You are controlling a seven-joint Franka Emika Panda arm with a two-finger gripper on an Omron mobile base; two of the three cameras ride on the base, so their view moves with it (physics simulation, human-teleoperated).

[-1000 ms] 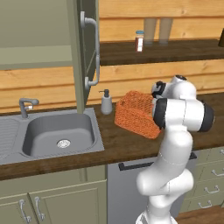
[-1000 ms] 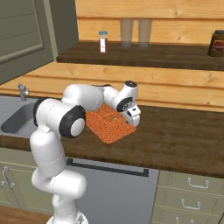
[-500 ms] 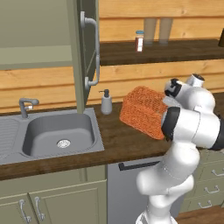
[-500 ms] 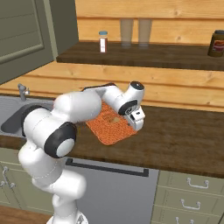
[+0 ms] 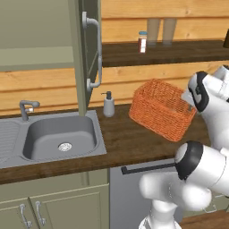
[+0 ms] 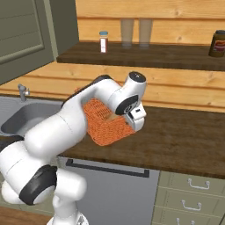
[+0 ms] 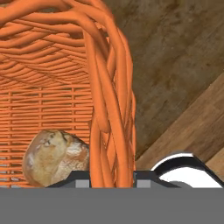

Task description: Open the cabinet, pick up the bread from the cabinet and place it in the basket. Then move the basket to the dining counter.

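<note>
I'm looking at a dark wood counter [image 5: 120, 138] with a grey sink [image 5: 60, 138] set into it, well off to the pincer's left, and a soap dispenser [image 5: 108, 104] standing between the sink and the basket. Behind runs a pale timber wall, and above it a dark shelf [image 6: 145, 55] carrying a small red-labelled shaker [image 6: 103, 42], two tall glasses [image 6: 134, 33] and a brown jar [image 6: 217, 44]. The cabinet [image 5: 87, 53] hangs above the sink with its sage-green door swung open, its long silver bar handle [image 5: 97, 51] facing me. Lower green cabinets and drawers sit under the counter.

The gripper [image 6: 137, 118] is at the right-hand wall of the basket [image 5: 162, 109], and in the hand view its dark tips straddle that orange woven wall [image 7: 109, 118], narrowed down and clamped on the rim. The basket is tipped, lifted at the sink side, its low end at the gripper. The bread [image 7: 54, 157] lies inside the basket, a round crusty loaf just beside the gripped wall, on the woven floor. Past the wall on the pincer's other side I see bare wood counter.
</note>
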